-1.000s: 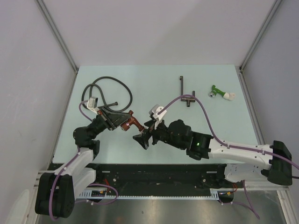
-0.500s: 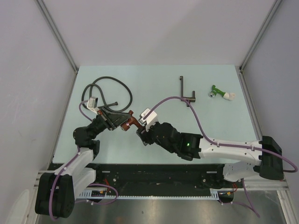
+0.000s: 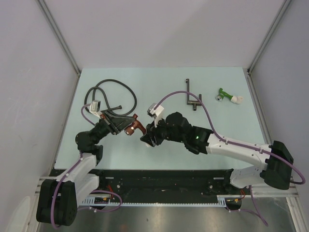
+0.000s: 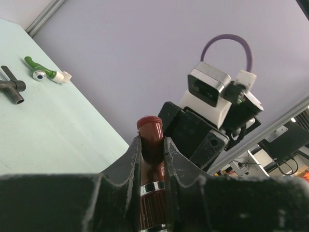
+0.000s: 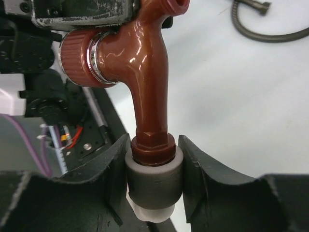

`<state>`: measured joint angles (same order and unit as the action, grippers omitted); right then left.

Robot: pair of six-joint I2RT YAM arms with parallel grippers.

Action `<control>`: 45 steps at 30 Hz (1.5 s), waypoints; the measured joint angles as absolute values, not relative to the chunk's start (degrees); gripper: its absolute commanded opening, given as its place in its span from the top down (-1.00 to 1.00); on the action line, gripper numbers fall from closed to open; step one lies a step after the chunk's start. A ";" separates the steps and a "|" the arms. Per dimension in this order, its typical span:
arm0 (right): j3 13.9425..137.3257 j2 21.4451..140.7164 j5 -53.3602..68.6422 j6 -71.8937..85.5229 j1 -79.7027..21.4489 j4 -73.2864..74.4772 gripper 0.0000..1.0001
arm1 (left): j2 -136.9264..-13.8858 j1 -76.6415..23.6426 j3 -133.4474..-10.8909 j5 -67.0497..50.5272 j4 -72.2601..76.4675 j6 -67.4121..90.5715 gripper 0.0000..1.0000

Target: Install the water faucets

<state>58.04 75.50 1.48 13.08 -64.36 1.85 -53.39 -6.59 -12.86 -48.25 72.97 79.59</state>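
Note:
The reddish-brown faucet (image 3: 135, 125) is held above the table between both arms. My left gripper (image 3: 126, 127) is shut on its threaded spout end (image 4: 150, 131), jaws pressed to both sides. The faucet's body (image 5: 145, 72) bends down into a grey-white fitting (image 5: 154, 181), and my right gripper (image 5: 154, 166) is shut on that fitting, its jaws tight against both sides. In the top view the right gripper (image 3: 146, 137) sits just right of the left one. A green faucet (image 3: 224, 94) with a white elbow lies at the table's far right, also seen in the left wrist view (image 4: 41, 71).
A coiled black hose (image 3: 113, 94) lies at the back left, its end showing in the right wrist view (image 5: 263, 9). A black T-shaped bar (image 3: 190, 94) lies at the back centre. The arms' black base rail (image 3: 159, 181) runs along the near edge.
The right arm moved down a little beside the brown faucet and its jaws closed from wide open onto the fitting. The left gripper kept holding the faucet in place.

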 measured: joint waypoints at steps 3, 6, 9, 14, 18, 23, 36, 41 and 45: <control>57.56 75.50 9.21 15.88 -61.47 0.56 1.00 | -52.93 -6.59 -12.86 -48.25 72.97 79.75 1.00; 55.83 75.53 16.64 19.11 -59.07 -3.01 1.00 | -52.42 -6.57 -12.86 -48.45 72.93 80.03 1.00; 53.98 75.66 22.63 22.79 -57.10 -7.14 1.00 | -52.21 -6.57 -12.86 -48.62 72.93 80.36 1.00; 53.47 75.77 24.91 24.25 -56.45 -8.62 1.00 | -51.96 -6.57 -12.86 -48.58 73.17 81.03 0.64; 53.47 74.89 23.18 23.22 -56.42 -7.62 1.00 | -51.96 -6.57 -12.86 -48.31 73.17 80.88 -0.09; 53.47 70.59 18.02 20.95 -54.46 -2.37 1.00 | -50.19 -6.00 -12.86 -48.27 73.84 79.70 -0.84; 49.69 65.89 6.81 18.55 -29.17 12.56 1.00 | -47.42 -3.66 -10.50 -52.25 75.59 79.59 -1.00; 43.09 67.64 7.70 23.70 -15.84 9.89 1.00 | -48.12 -3.62 -8.62 -53.04 75.46 79.55 -1.00; 38.81 72.03 8.54 28.36 -5.02 4.43 1.00 | -48.34 -3.62 -8.56 -53.36 75.50 79.55 -1.00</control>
<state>38.81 72.03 8.54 28.36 -5.02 4.43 -48.34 -3.62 -8.56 -53.36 75.50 79.55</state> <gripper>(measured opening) 0.454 0.996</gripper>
